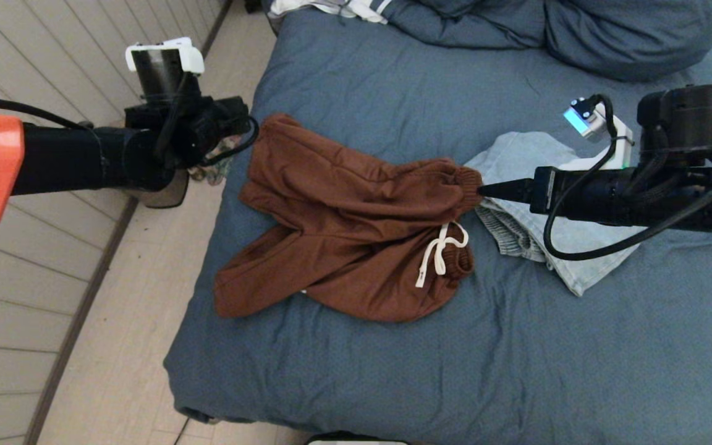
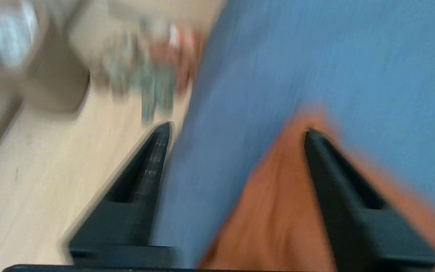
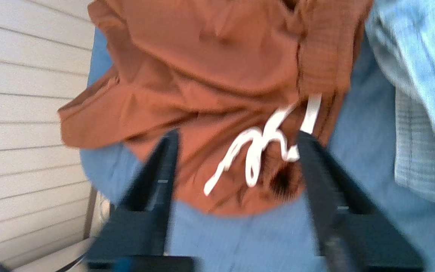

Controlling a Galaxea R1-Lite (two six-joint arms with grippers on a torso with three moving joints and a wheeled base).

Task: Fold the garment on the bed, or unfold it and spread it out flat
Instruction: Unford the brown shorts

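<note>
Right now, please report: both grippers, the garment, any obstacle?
Left gripper open, empty, at bed's left edge. Right gripper open, empty, beside waistband. Rust-brown drawstring shorts lie rumpled, released. Folded light-blue garment close beside.

1. The floor (image 1: 146, 346) is pale wood.
2. A white wall (image 1: 22, 55) with long lines runs beside it.
3. Some small things (image 1: 211, 170) lie on the floor, too blurry to name.

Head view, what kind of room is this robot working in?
Most likely a bedroom in a home. A wide bed with a slate-blue sheet fills the view, with matching pillows at its far end, and brown drawstring shorts and a light blue garment lie on it.
</note>
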